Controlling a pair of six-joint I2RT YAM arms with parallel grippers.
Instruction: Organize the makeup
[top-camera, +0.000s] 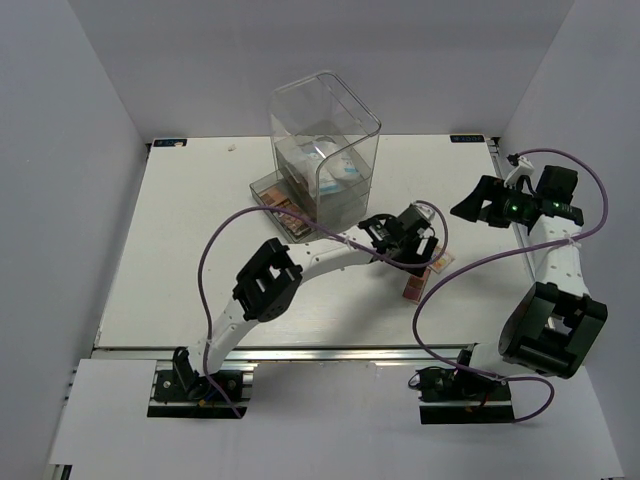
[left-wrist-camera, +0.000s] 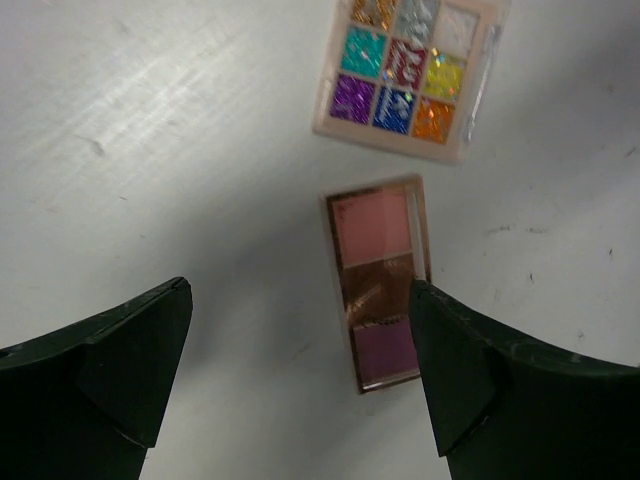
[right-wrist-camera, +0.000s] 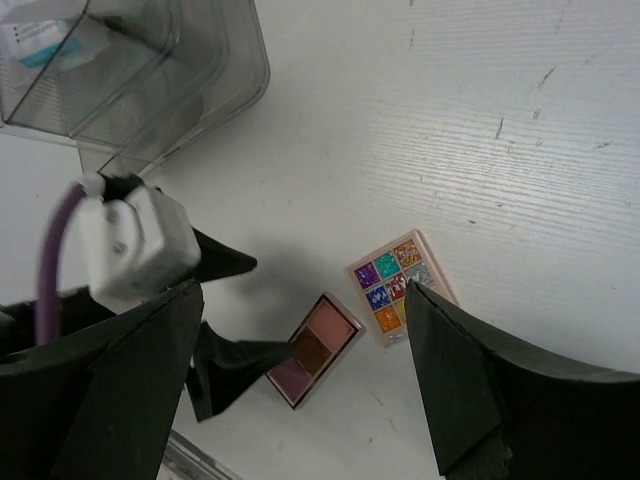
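Two pieces of the makeup lie on the white table: a three-pan pink, brown and purple palette (left-wrist-camera: 378, 285) (right-wrist-camera: 315, 350) (top-camera: 413, 288) and a multicolour glitter palette (left-wrist-camera: 410, 75) (right-wrist-camera: 400, 288) (top-camera: 440, 262). My left gripper (left-wrist-camera: 300, 370) (top-camera: 415, 258) hangs open just above the table, holding nothing. The three-pan palette lies flat on the table below, nearer its right finger (left-wrist-camera: 470, 370). My right gripper (right-wrist-camera: 300, 380) (top-camera: 467, 207) is open and empty, high above both palettes. More makeup sits inside the clear box.
The tall clear plastic drawer box (top-camera: 325, 150) (right-wrist-camera: 130, 70) stands at the back centre, its bottom drawer (top-camera: 282, 205) pulled out with palettes in it. The left arm's purple cable (top-camera: 215, 250) loops over the table. White walls enclose the sides.
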